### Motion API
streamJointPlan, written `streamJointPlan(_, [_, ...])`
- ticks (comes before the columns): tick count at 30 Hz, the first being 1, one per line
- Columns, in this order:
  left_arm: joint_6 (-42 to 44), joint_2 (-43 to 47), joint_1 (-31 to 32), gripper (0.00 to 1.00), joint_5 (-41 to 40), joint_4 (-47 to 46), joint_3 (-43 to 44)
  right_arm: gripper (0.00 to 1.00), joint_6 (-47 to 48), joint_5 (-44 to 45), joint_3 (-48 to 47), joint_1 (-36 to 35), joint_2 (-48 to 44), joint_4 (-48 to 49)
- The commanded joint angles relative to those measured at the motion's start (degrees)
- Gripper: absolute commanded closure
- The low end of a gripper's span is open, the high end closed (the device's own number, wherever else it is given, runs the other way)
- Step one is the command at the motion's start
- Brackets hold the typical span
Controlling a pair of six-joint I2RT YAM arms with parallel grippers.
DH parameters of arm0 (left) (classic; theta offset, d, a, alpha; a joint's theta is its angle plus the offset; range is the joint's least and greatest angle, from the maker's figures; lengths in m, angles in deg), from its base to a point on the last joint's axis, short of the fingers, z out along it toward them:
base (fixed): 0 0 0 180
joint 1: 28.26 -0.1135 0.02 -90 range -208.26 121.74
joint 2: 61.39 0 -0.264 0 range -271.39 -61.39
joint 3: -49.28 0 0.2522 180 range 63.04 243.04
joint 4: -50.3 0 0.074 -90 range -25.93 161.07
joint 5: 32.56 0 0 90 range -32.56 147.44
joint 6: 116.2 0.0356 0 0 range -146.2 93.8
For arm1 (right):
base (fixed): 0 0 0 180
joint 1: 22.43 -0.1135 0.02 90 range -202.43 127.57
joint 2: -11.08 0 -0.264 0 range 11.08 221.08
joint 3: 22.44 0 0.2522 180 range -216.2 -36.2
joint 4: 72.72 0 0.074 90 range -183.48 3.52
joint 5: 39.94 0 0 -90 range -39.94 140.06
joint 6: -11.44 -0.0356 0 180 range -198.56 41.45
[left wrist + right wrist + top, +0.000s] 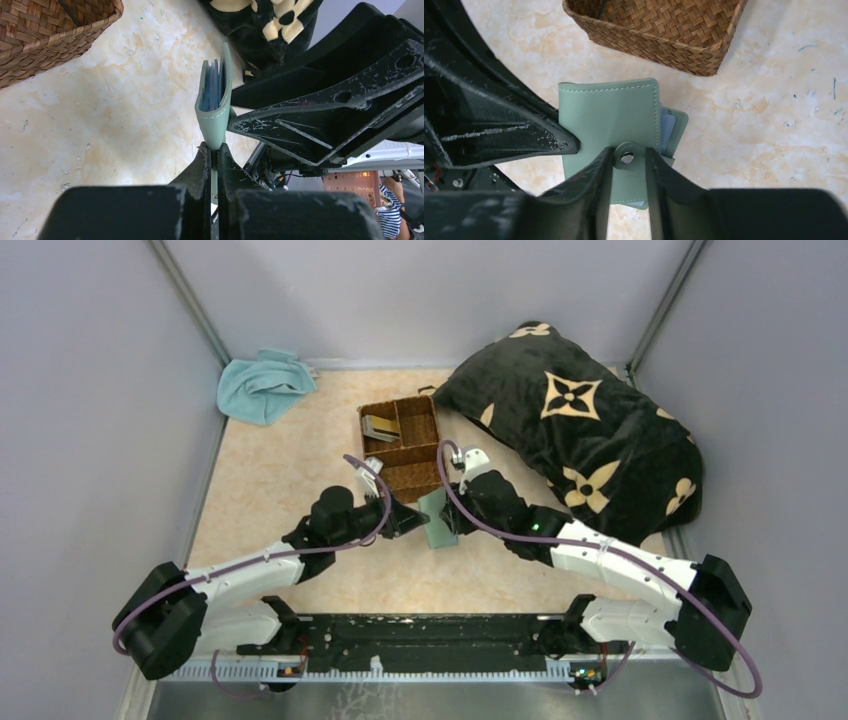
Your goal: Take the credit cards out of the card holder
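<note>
Top view: one card holder [437, 522] sits between both arm tips, just in front of one wicker basket [403, 445]. Loose cards [380, 427] lie in the basket's rear-left compartment, count unclear.

Left wrist: left end effector [215, 152] is clamped shut on the holder's edge. The holder's long axis runs straight away from it. Bluish cards [212, 85] are inside, too close-packed to count.

Right wrist: right end effector [629, 151] is partly apart, straddling one snap tab [626, 159]. Whether it grips the tab cannot be told.

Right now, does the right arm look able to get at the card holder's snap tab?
Probably yes: the right gripper straddles the snap tab, nothing between, while the left gripper grips the card holder by its edge.
</note>
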Motion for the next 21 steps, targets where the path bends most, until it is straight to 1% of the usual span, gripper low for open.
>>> streamJointPlan(1, [-0.1,1.6,0.3,1.0,1.3,-2.5,2.7,0.79,-0.4,0.5,-2.5,-0.6,-0.5,1.0])
streamJointPlan(3, [-0.2,2.4,0.3,1.0,1.3,-2.4,2.7,0.91,-0.6,0.9,-2.6,-0.5,-0.6,0.6])
streamJointPlan(4, [-0.1,2.7,0.3,1.0,1.1,-2.1,2.8,0.99,-0.6,1.1,-2.7,-0.6,-0.6,0.3])
streamJointPlan(5, [0.0,3.2,0.3,1.0,1.0,-1.6,2.8,1.0,-0.6,1.2,-2.8,-0.6,-0.6,0.1])
streamJointPlan(14, [1.2,5.6,0.3,1.0,-0.9,0.7,2.7,1.0,-0.8,1.9,-2.2,0.4,-1.4,-1.8])
streamJointPlan(16, [1.2,6.4,0.2,1.0,-1.5,1.2,2.5,1.0,-1.0,1.0,-1.5,1.9,-2.3,-2.4])
streamJointPlan(21, [1.2,9.0,0.0,1.0,-3.3,2.4,1.5,1.0,-0.9,-3.3,1.6,8.4,-6.4,-2.7])
